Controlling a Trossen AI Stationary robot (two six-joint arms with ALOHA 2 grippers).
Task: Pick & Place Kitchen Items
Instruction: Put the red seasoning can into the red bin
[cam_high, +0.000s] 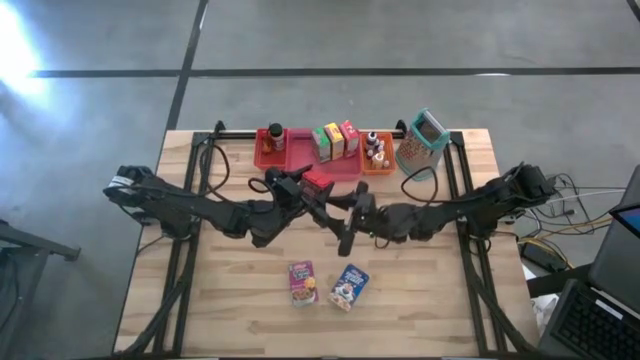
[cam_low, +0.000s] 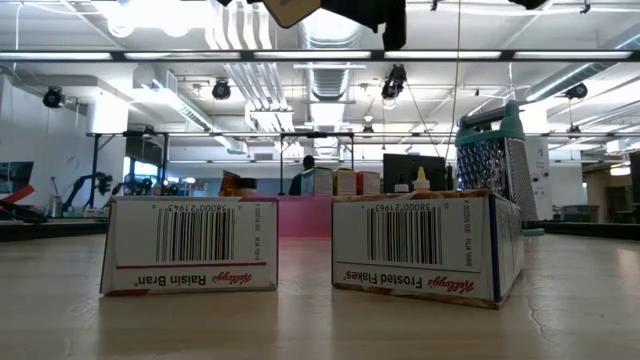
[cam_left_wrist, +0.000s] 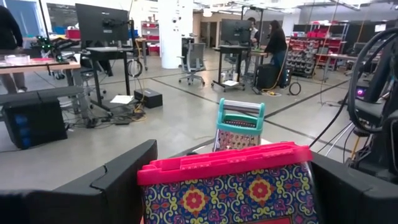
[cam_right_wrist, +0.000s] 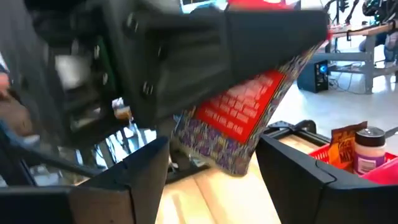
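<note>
My left gripper (cam_high: 303, 188) is shut on a small box with a pink-red top and a colourful flower pattern (cam_left_wrist: 227, 190), high above the middle of the table. My right gripper (cam_right_wrist: 214, 177) stands open, level and facing it. Its two fingers stand either side of the box's lower corner (cam_right_wrist: 239, 163). On the table near the front lie a Raisin Bran box (cam_high: 303, 283) and a Frosted Flakes box (cam_high: 349, 286), each flat on a broad face. My left gripper pinches the patterned box by its two opposite sides (cam_left_wrist: 148, 196) between its two fingers, coming level from the table's left. The box stands upright in the hold, pink-red top edge (cam_left_wrist: 224, 163) up, lifted clear of the table. Whether my right gripper touches the box, I cannot tell.
Along the far edge stand a red tray (cam_high: 272, 152), a pink tray (cam_high: 345, 168) holding green, yellow and red boxes (cam_high: 335, 140), and an orange tray with small bottles (cam_high: 376, 150). A teal-handled grater (cam_high: 421, 143) stands at the far right.
</note>
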